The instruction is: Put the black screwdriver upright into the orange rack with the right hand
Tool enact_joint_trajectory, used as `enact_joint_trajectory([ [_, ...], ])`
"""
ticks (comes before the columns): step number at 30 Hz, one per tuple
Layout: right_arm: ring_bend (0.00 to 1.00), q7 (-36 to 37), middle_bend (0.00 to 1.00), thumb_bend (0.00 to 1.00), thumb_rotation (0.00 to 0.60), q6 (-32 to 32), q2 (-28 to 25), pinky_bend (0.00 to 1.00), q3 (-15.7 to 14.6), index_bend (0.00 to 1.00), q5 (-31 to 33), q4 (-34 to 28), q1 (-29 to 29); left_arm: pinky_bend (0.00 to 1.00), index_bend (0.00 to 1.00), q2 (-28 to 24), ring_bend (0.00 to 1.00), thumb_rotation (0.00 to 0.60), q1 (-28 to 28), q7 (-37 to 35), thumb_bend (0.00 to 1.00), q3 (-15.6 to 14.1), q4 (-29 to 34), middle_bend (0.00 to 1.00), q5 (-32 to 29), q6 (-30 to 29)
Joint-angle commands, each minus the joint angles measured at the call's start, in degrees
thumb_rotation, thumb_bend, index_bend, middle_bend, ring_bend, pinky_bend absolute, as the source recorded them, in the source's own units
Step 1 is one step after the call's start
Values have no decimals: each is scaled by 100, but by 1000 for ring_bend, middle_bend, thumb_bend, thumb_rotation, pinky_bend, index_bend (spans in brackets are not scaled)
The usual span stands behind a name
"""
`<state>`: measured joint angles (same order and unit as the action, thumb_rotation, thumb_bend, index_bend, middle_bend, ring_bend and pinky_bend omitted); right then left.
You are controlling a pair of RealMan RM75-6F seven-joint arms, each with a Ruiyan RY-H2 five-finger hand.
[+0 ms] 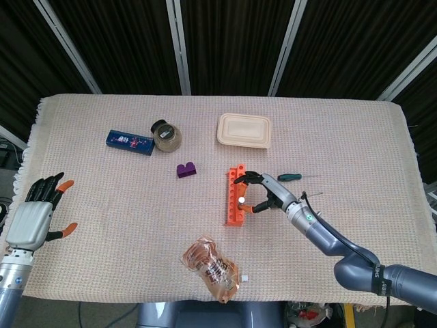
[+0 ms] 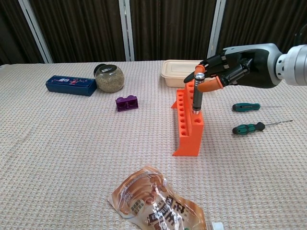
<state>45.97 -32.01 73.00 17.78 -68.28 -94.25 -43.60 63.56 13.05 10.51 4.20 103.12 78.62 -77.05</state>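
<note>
The orange rack stands mid-table, also seen as the orange rack from above. The black screwdriver stands nearly upright with its lower end in one of the rack's top holes; its silver cap shows from above. My right hand pinches the handle near the top between thumb and fingers, reaching in from the right as the right hand. My left hand lies at the table's left edge, fingers spread, holding nothing.
Two green screwdrivers lie right of the rack. A beige lidded container sits behind it. A purple block, jar and blue box are at left back. A snack bag lies near the front edge.
</note>
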Motion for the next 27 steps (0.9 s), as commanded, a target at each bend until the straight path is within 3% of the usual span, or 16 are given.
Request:
enact_joint_trajectory([
  [1,0,-21,232,292,600,-15,2,0,14,651,20,-30,2,0,135,3,0,600,0,-11,191,2,-2,0,2,-3],
  [27,0,-248,232,293,600,-19,177,0,70,650,228,63,-15,0,133,20,0,600,-15,-120,192,3,-99,0,-22,2],
])
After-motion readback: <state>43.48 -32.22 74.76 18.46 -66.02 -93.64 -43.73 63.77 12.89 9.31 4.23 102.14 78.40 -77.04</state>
